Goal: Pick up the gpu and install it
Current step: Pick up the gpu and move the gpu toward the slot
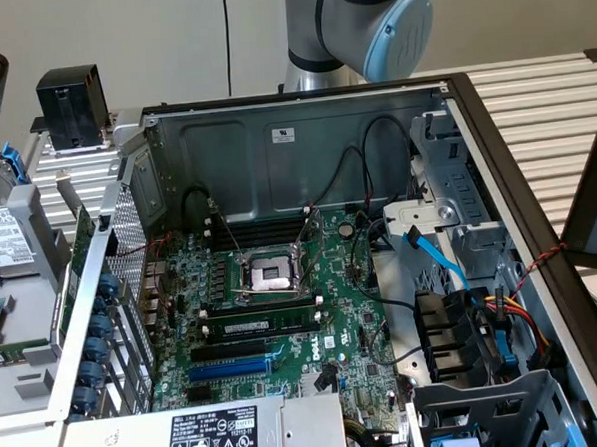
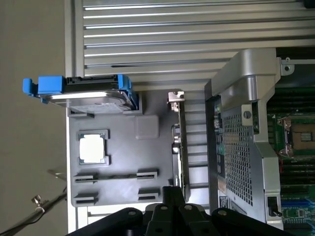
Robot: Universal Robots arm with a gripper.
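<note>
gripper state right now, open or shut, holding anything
gripper: shut, holding nothing; the gpu stands on edge in the grey tray.

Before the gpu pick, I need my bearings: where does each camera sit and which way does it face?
Exterior view: off the arm, looking down into the open computer case; the arm's joint shows behind it.
Wrist view: on the wrist, facing down at the parts tray and gpu; the gripper shows.
Shared: the case and the motherboard socket.
</note>
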